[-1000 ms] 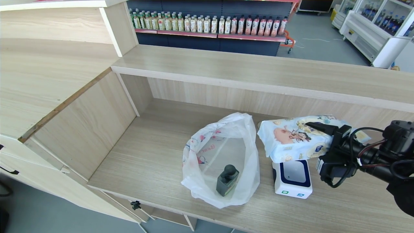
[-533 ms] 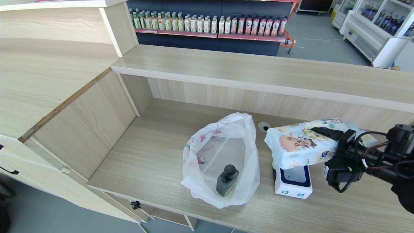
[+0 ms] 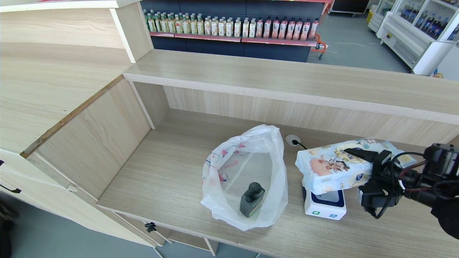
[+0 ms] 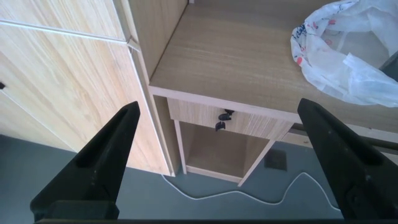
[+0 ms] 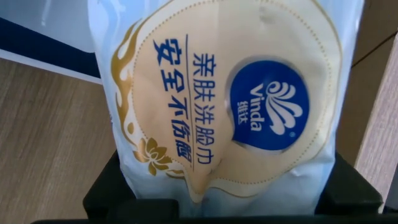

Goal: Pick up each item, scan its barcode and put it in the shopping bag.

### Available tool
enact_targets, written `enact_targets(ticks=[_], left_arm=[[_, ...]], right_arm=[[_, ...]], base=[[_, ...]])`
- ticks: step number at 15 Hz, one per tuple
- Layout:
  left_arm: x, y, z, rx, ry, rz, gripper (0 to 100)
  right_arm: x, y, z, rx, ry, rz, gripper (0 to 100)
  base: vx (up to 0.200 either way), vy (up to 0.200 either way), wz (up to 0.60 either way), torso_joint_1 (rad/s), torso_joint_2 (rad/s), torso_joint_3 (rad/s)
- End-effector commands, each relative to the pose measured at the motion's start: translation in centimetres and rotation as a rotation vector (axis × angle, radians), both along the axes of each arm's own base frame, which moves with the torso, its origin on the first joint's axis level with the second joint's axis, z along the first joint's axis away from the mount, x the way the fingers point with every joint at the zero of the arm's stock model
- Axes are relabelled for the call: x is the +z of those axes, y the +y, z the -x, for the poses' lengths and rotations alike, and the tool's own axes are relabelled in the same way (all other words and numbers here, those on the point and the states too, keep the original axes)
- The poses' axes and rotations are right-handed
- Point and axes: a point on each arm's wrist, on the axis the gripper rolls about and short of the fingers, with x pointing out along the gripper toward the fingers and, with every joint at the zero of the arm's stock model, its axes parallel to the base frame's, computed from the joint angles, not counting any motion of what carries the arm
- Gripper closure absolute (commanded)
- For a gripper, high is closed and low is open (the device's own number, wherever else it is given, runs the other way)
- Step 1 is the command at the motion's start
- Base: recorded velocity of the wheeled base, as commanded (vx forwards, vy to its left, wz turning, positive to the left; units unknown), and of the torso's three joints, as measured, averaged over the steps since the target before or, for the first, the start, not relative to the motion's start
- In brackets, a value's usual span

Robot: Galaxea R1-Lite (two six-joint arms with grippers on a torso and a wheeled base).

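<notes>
head view: the right gripper (image 3: 358,163) had its jaws closed on a printed soft pack (image 3: 330,166), one jaw lying across the top of the pack. the pack was held clear of the surface (image 3: 168,179), roughly level, directly above the far part of a white and blue scanner (image 3: 324,206) and hiding that part of it. the shopping bag (image 3: 247,168) stood open on the surface just left of the scanner, its mouth facing the camera. a dark bottle (image 3: 252,200) with a black cap lay inside the bag, near its front. a round cable port (image 3: 293,140) was set in the surface behind the bag and the pack.

left wrist view: the left gripper (image 4: 219,106) had its jaws spread wide with nothing between them. it hung off the front edge of the surface (image 4: 236,56), above the floor. the shopping bag (image 4: 348,50) sat well apart from it.

right wrist view: the pack (image 5: 224,93) was clamped between the two dark jaws of the right gripper (image 5: 227,168), its label side toward the camera. the scanner's dark blue face (image 5: 37,43) showed beyond the pack, resting on the surface (image 5: 50,137).
</notes>
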Motion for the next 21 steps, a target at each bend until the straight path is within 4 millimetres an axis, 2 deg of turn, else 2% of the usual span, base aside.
enact_targets(ticks=[1,7,10,12,15,17,21], left_arm=[[0.0,0.0,0.0,0.000,-0.002,0.000,0],[0.0,0.0,0.0,-0.002,0.000,0.000,0],[0.0,0.0,0.0,0.000,0.000,0.000,0],[0.0,0.0,0.0,-0.002,0.000,0.000,0],[0.0,0.0,0.0,0.000,0.000,0.000,0],[0.0,0.0,0.0,0.000,0.000,0.000,0],[0.0,0.0,0.0,0.000,0.000,0.000,0]], right_arm=[[-0.9,0.0,-0.4,0.001,0.026,0.000,100],[-0.9,-0.1,-0.7,-0.004,0.032,-0.003,100],[1.9,1.5,-0.8,0.078,-0.002,-0.075,100],[3.9,3.3,0.3,0.128,0.015,-0.179,100],[4.9,5.9,2.4,0.184,0.198,-0.324,100],[5.4,7.0,3.9,0.203,0.330,-0.413,100],[8.0,9.2,5.7,0.226,0.558,-0.737,100]], base=[[0.000,0.000,0.00,0.000,0.00,0.000],[0.000,0.000,0.00,0.000,0.00,0.000],[0.000,0.000,0.00,0.000,0.00,0.000],[0.000,0.000,0.00,0.000,0.00,0.000],[0.000,0.000,0.00,0.000,0.00,0.000],[0.000,0.000,0.00,0.000,0.00,0.000],[0.000,0.000,0.00,0.000,0.00,0.000]])
